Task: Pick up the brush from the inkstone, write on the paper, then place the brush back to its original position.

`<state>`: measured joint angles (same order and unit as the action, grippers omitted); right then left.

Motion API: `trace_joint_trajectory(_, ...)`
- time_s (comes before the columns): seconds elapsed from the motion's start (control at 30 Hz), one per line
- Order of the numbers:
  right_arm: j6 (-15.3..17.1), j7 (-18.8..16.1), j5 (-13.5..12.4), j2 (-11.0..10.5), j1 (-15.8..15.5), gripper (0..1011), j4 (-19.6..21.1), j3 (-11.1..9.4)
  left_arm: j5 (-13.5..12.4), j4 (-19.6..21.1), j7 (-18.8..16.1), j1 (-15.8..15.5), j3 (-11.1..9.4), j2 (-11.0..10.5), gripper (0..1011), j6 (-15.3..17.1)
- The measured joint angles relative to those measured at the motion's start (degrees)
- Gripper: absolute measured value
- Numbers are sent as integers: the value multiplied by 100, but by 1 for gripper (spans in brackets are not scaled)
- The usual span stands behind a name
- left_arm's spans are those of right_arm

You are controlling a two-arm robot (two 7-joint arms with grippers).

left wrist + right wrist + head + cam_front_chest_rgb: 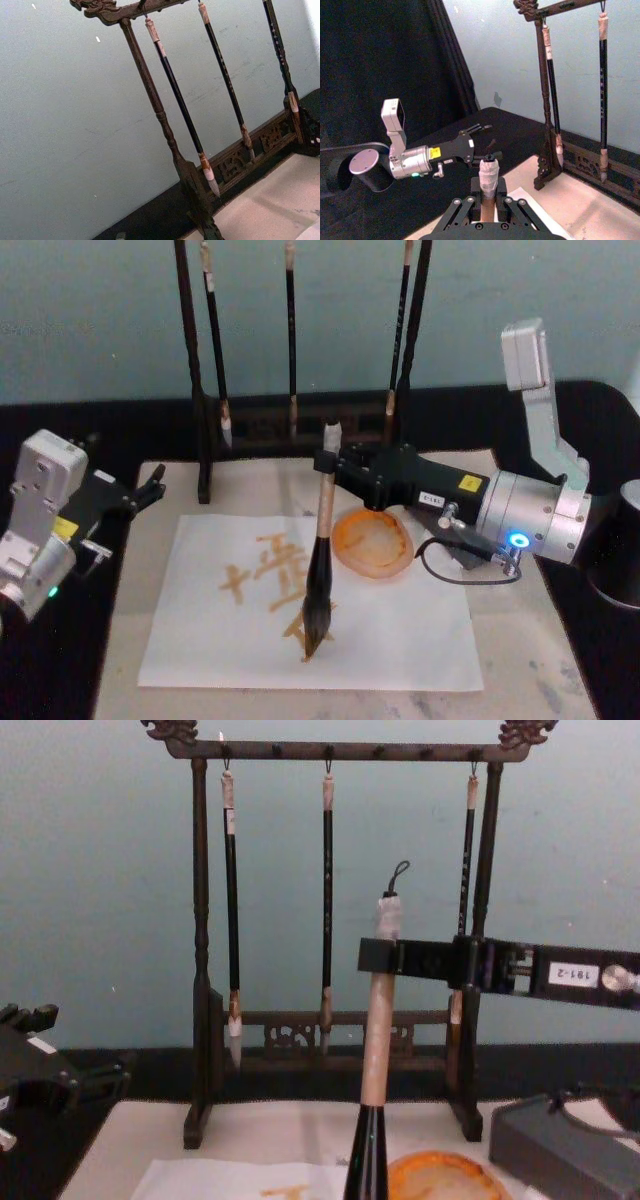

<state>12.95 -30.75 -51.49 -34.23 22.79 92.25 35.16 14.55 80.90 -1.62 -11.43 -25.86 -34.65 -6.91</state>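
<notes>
- Head view: the brush (322, 540) is held almost upright by the right claw (330, 462), which is closed on the pale handle just under the white cap. The bristle tip is pressed to the paper (400, 630) among orange strokes.
- The inkstone (373, 542) is seen just beside the brush, on the robot's right, lying partly on the paper's far edge.
- The left claw (150, 485) is parked at the left of the surface (560, 680), its fingers parted and nothing held.
- The handle is judged light, stiff and smooth, so a round shaft may be expected to twist or slide if gripped loosely. The tan section is the proper place for a hold, never the black ferrule or the hair.
- The bristles are judged soft and wet. They would be splayed by downward force, and the thin sheet could be dragged or wrinkled.
- In the chest view, "191-2" can be read on a white label (572, 974) on the right arm.
- Yellow stickers (468, 483) are noted on both arms, but their print cannot be read, nor can the painted strokes be made out as characters.
</notes>
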Motion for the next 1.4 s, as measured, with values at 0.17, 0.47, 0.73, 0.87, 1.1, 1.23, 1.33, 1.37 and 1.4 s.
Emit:
trace_joint_trajectory(0.17,2,25,3,8,5,176,-66,9,0,0,0,0,0,0,1010,0)
trace_joint_trajectory(0.47,-29,92,65,0,1,176,-128,-10,0,0,0,0,0,0,1010,0)
trace_joint_trajectory(0.73,-63,145,125,1,-29,176,-142,-76,0,0,0,0,0,0,1010,0)
trace_joint_trajectory(0.87,-65,170,138,-5,-41,176,-142,-113,0,0,0,0,0,0,1010,0)
trace_joint_trajectory(1.1,-79,210,148,-25,-74,176,-133,-194,0,0,0,0,0,0,1010,0)
trace_joint_trajectory(1.23,-89,229,160,-40,-90,176,-121,-237,0,0,0,0,0,0,1010,0)
trace_joint_trajectory(1.33,-99,255,175,-54,-105,176,-111,-277,0,0,0,0,0,0,1010,0)
trace_joint_trajectory(1.37,-99,255,175,-54,-105,176,-111,-277,0,0,0,0,0,0,1010,0)
trace_joint_trajectory(1.4,-102,265,184,-58,-110,176,-109,-292,0,0,0,0,0,0,1009,0)
